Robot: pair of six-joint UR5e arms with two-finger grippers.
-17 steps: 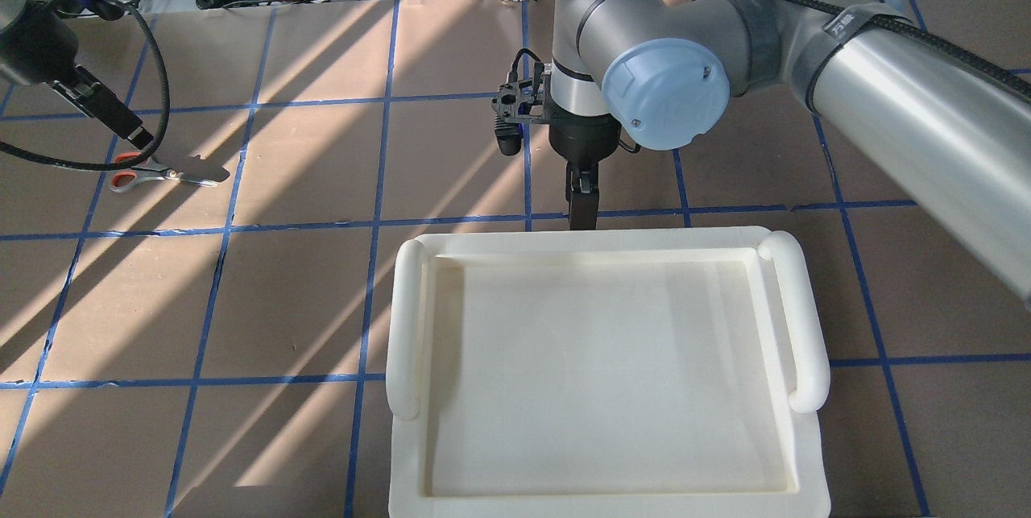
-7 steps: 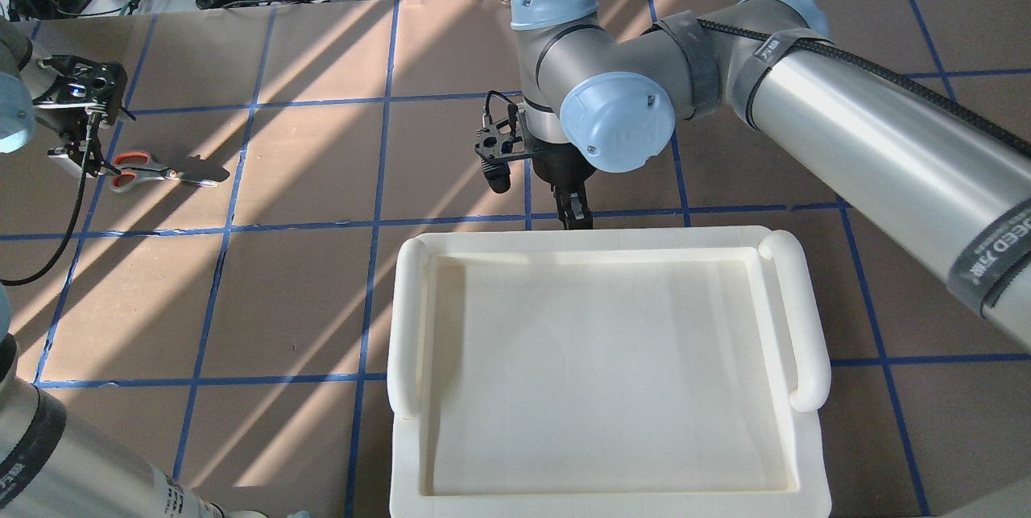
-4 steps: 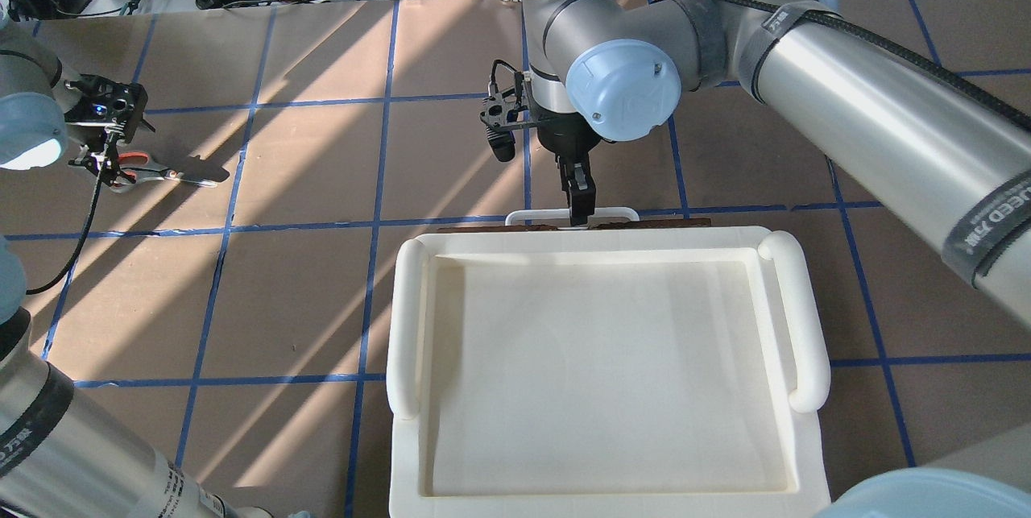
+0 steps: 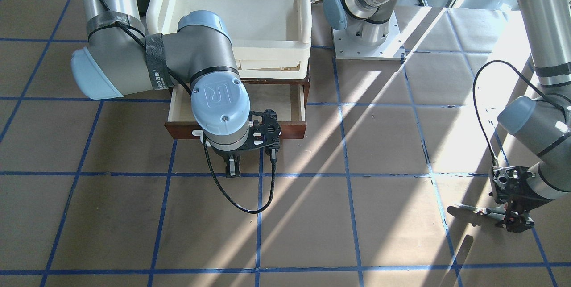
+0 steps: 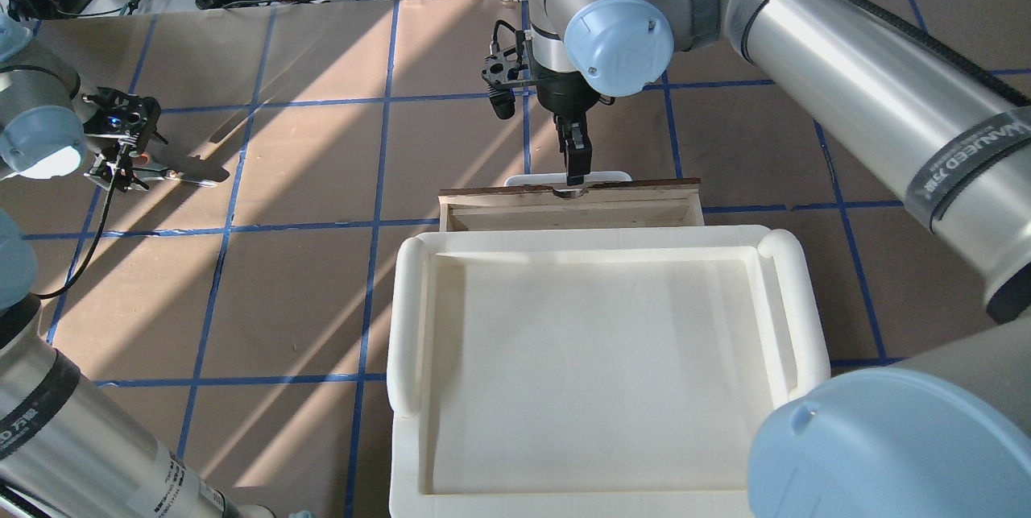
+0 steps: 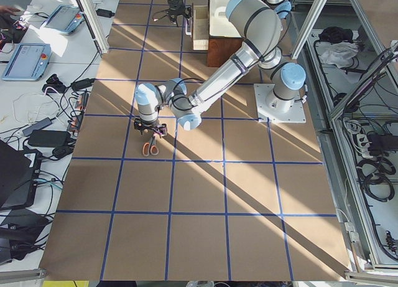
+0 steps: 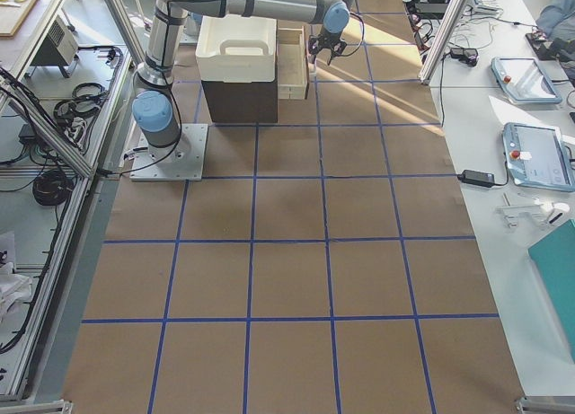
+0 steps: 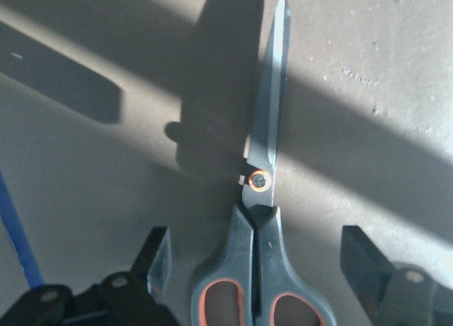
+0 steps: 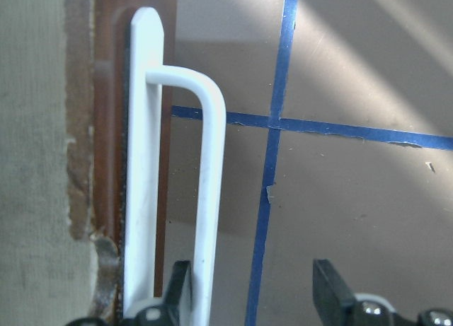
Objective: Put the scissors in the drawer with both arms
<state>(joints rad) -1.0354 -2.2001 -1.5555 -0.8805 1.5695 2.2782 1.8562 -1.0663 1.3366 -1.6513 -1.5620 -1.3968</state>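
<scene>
Around the work you have a brown paper-covered table [image 5: 306, 300], taped into squares with blue lines and crossed by bright bands of sunlight. A cream plastic tub [image 5: 407, 317] sits on top of a dark brown cabinet [image 7: 238, 100]. The tub overhangs the rear of the drawer, so from overhead you see only a front strip of the pale interior. In the front-facing view the right arm [image 4: 196, 55] covers the middle of the drawer front with its elbow and wrist, and a black cable [image 4: 241, 206] loops down from that wrist.

The shallow drawer [image 4: 294, 130], with its dark brown wooden front and pale plywood inside, stands partly out of the cabinet. The right gripper [image 5: 573, 167] is at the drawer's white bar handle [image 9: 211, 163]. Its fingers [image 9: 178, 292] are spread, with the bar in the gap, close against one of them.

The small scissors [image 8: 262, 220] have grey metal blades and grey handle loops lined in orange-red. They lie flat on the table on the robot's left side, well apart from the drawer, with the blades closed together and partly in a sunlit stripe. The left gripper [image 5: 119, 174] is low over the handle end. Its fingers [image 8: 157, 259] are wide apart, one on each side of the loops, and as far as you can see they are not touching them.
</scene>
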